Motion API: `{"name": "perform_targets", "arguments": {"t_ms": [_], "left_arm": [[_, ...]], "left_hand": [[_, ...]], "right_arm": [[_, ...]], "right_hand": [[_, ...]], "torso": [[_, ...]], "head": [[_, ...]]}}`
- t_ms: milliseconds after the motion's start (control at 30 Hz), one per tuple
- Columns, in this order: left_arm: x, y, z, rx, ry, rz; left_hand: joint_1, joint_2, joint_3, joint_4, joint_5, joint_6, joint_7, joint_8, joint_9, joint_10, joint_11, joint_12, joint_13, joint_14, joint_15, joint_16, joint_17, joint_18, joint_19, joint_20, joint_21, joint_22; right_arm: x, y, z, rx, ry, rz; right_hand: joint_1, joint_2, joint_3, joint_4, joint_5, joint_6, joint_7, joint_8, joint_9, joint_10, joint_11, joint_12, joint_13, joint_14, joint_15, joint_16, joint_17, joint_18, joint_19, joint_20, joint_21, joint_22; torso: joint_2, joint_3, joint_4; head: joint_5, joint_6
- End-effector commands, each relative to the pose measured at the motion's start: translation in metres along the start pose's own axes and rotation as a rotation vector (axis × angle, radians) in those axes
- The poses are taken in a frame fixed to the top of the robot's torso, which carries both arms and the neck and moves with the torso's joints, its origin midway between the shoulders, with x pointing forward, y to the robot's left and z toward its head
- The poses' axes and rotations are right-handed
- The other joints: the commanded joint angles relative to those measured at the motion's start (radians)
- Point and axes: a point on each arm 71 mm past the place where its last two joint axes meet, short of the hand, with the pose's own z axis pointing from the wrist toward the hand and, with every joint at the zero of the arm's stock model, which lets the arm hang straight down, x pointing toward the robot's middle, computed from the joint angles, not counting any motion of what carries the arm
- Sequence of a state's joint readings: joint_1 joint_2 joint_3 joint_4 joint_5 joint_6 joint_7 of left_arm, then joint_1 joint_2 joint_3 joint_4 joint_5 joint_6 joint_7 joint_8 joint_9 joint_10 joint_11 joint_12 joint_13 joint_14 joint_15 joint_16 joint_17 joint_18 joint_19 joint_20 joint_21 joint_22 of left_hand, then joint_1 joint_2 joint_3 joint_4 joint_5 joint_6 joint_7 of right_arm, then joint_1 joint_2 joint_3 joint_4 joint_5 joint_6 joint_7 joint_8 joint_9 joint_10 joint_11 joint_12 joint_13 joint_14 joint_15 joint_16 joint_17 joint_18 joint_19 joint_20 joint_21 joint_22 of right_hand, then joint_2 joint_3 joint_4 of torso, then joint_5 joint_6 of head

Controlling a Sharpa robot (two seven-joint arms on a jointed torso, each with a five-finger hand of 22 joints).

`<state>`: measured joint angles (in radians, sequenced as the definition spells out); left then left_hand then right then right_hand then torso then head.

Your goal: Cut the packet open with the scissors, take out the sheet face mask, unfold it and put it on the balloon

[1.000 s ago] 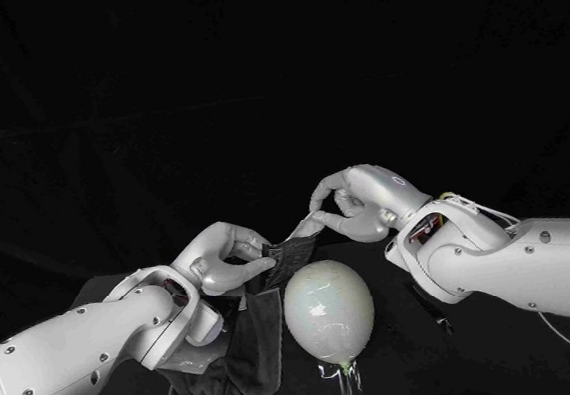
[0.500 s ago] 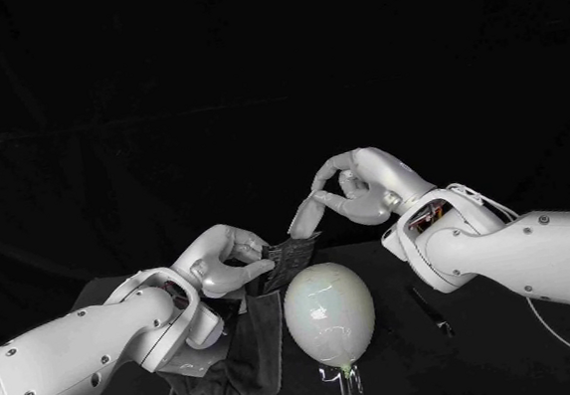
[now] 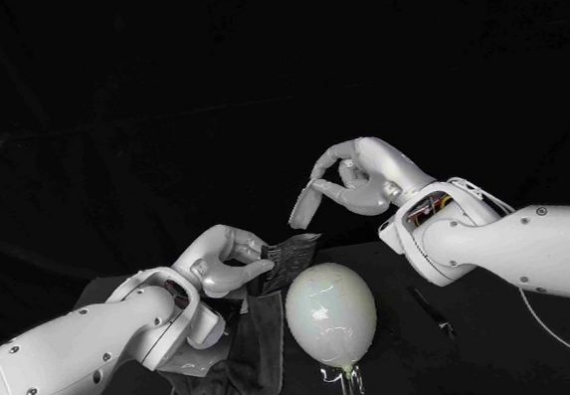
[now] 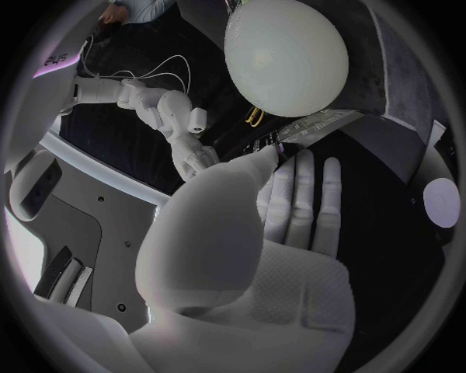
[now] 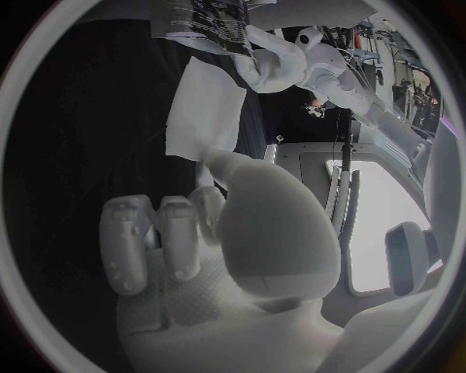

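My left hand [image 3: 222, 259] pinches the dark packet [image 3: 289, 253] just left of the pale balloon [image 3: 331, 313]. A dark cloth lies on the table below that hand. The left wrist view has the packet [image 4: 296, 140] between the thumb and fingers, with the balloon [image 4: 286, 54] beyond. My right hand [image 3: 351, 180] hovers above and right of the packet, apart from it, thumb and finger pinching a pale sheet that hangs down. From the right wrist, the right hand [image 5: 218, 233] faces the packet [image 5: 213, 23] held by my left hand [image 5: 282, 62].
The scissors [image 3: 432, 309] lie on the black table [image 3: 507, 325] right of the balloon. The pale sheet [image 5: 206, 115] in my right hand sits below the packet in the right wrist view. A small white round thing [image 4: 442, 202] lies on the table.
My right hand has pulled the pale sheet out of the packet and risen away from it, up and slightly right. The left hand, packet and balloon have stayed put.
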<state>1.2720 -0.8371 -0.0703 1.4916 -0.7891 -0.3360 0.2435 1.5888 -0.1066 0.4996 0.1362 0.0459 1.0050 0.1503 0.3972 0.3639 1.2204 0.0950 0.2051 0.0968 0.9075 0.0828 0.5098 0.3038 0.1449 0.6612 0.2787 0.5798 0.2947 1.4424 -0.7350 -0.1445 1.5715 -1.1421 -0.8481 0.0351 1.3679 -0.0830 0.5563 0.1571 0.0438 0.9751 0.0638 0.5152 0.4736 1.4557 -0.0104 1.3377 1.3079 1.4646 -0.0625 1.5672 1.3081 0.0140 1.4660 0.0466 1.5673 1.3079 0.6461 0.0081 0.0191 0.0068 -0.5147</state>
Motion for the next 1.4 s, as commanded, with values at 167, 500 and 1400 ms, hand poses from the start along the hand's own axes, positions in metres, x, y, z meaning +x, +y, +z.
{"name": "perform_targets", "arguments": {"t_ms": [167,500,1400], "left_arm": [[0.000,0.000,0.001,-0.004,0.005,-0.022],[-0.002,0.001,-0.004,0.000,0.027,-0.039],[-0.093,0.048,-0.082,-0.277,0.194,0.134]], "left_hand": [[-0.002,0.014,0.009,0.000,0.002,0.006,0.001,0.002,0.066,0.008,0.001,0.004,0.001,0.001,0.002,0.007,-0.002,0.016,-0.010,0.000,0.004,0.001],[-0.003,0.013,0.010,-0.001,0.002,0.005,0.001,0.002,0.067,0.008,0.001,0.004,0.001,0.002,0.001,0.007,-0.002,0.017,-0.010,0.000,0.005,0.002],[-0.012,-0.011,0.055,-0.019,0.003,0.010,-0.002,0.006,0.079,0.013,-0.001,0.002,0.002,0.007,-0.002,0.009,-0.006,0.023,-0.017,-0.003,0.031,0.019]], "right_arm": [[0.000,0.001,0.001,-0.011,0.001,0.003],[-0.001,0.000,0.001,-0.009,0.001,-0.001],[-0.015,-0.019,-0.007,0.027,-0.010,-0.026]], "right_hand": [[0.011,0.014,0.004,-0.003,0.005,0.005,-0.002,0.029,0.022,0.009,-0.001,-0.003,0.113,0.106,-0.007,0.004,0.263,-0.014,0.105,-0.005,0.004,0.263],[0.011,0.014,0.004,-0.003,0.005,0.005,-0.002,0.029,0.022,0.009,-0.001,-0.003,0.113,0.106,-0.007,0.004,0.263,-0.014,0.105,-0.005,0.004,0.263],[0.012,0.012,0.005,-0.006,0.005,0.003,-0.001,0.030,0.023,0.010,-0.001,-0.001,0.114,0.106,-0.007,0.004,0.263,-0.014,0.105,-0.005,0.004,0.263]], "torso": [[0.000,-0.0005,0.0003],[0.001,0.0003,0.0004],[-0.014,0.0008,0.0060]], "head": [[0.003,-0.001],[0.005,0.000],[0.112,-0.116]]}}
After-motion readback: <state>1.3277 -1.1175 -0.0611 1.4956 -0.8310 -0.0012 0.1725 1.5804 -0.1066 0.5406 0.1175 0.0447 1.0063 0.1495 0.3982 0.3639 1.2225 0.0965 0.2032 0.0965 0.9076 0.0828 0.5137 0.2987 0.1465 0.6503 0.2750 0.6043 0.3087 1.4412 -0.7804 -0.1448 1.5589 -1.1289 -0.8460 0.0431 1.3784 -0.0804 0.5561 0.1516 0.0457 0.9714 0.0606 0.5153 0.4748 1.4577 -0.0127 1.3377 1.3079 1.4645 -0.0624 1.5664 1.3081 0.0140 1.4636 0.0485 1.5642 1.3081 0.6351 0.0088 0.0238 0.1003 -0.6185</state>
